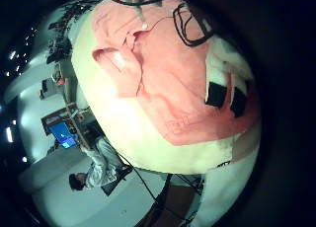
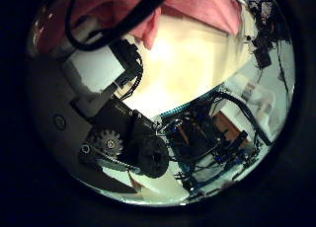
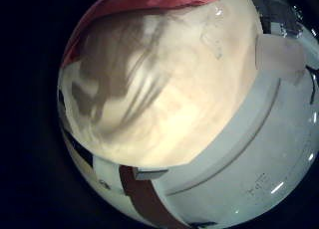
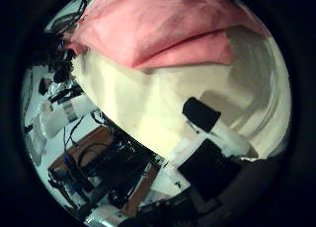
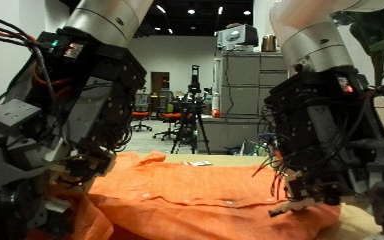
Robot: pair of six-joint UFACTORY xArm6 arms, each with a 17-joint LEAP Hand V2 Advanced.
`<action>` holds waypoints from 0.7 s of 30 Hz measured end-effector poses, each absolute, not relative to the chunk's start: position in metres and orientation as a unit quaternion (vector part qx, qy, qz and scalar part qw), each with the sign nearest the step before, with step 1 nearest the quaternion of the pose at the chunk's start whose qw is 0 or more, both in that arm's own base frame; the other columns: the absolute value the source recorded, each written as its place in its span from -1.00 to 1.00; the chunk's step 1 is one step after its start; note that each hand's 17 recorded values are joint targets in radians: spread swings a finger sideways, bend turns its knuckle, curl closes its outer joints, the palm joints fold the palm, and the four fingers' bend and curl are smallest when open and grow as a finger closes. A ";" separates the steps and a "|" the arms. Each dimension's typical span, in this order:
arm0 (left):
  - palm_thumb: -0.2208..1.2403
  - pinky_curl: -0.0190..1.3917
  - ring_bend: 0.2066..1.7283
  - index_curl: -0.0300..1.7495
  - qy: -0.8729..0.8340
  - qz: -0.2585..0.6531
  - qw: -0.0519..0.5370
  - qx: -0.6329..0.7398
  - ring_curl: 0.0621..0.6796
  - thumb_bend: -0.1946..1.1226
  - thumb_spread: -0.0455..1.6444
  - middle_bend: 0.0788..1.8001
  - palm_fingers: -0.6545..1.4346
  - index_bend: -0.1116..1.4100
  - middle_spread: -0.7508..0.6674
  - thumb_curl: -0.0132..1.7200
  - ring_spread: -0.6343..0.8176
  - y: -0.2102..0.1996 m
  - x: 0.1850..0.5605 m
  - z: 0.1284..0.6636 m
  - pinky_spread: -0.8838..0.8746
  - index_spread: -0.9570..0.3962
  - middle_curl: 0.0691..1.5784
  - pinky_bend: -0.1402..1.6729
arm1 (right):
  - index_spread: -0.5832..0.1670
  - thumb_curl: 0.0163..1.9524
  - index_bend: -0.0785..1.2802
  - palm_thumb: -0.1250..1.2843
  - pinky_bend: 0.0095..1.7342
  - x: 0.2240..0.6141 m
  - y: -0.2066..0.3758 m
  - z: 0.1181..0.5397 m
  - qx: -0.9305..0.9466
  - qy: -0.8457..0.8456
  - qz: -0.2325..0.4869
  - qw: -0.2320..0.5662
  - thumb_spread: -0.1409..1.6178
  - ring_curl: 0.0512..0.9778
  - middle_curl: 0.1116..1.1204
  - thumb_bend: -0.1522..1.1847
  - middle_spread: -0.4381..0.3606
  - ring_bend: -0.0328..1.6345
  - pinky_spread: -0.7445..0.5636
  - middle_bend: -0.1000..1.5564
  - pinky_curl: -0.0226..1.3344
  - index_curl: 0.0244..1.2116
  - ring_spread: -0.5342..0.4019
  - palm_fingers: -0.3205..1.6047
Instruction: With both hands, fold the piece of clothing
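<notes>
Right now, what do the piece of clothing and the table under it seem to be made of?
The clothing looks like thin woven or knit fabric, matte orange-pink: it wrinkles and folds softly and shows a faint weave. The table appears covered by a smooth, cream, matte surface, possibly padded or a sheet; the pictures leave that open. The left robot hand presses into the fabric, which bunches around it.

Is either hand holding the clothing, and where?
Right hand: nothing, fingers above bare table. Left hand: fingertips on the clothing near its edge; grip cannot be told.
</notes>
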State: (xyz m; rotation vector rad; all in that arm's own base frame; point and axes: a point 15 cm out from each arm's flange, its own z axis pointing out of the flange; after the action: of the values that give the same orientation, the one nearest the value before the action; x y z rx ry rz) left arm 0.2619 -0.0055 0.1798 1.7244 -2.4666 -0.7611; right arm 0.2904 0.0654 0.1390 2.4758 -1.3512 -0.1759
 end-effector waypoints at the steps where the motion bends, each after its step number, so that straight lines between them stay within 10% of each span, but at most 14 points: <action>1: 0.49 -0.13 0.43 0.65 -0.795 -0.245 0.019 0.554 0.51 -0.72 0.20 -0.15 0.64 -0.60 -0.82 -0.05 -0.77 -0.005 0.262 0.180 -0.73 -0.65 0.39 0.43 | -0.33 -0.57 -0.60 0.35 -0.78 0.291 0.066 0.139 0.865 -0.472 -0.061 0.157 0.28 -0.51 -0.48 -0.70 -0.26 -0.47 0.12 -0.55 -0.54 -0.49 -0.14 -0.20; 11: 0.48 -0.13 0.43 0.71 -0.796 -0.241 0.015 0.555 0.51 -0.72 0.20 -0.18 0.64 -0.61 -0.84 -0.02 -0.77 -0.008 0.266 0.192 -0.74 -0.62 0.42 0.43 | -0.74 -0.38 -0.42 0.78 -0.45 0.329 0.081 0.153 0.868 -0.489 0.001 0.086 0.25 -0.41 -0.37 -0.54 -0.70 -0.26 -0.61 -0.43 -0.48 -0.35 -0.74 0.57; 21: 0.48 -0.13 0.43 0.74 -0.804 -0.252 0.026 0.538 0.51 -0.72 0.20 -0.19 0.64 -0.62 -0.85 0.00 -0.77 -0.006 0.259 0.206 -0.74 -0.57 0.44 0.43 | -0.51 -0.10 0.19 0.96 -0.15 0.329 0.078 0.167 0.865 -0.495 0.008 0.080 0.18 -0.19 -0.10 -0.21 -0.68 0.02 -0.86 -0.03 -0.36 -0.04 -0.74 0.83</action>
State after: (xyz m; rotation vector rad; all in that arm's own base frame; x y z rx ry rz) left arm 0.2591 -0.0058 0.2064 1.6641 -2.4839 -0.7791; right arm 0.3288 0.0782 0.1666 2.5872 -1.4803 0.0244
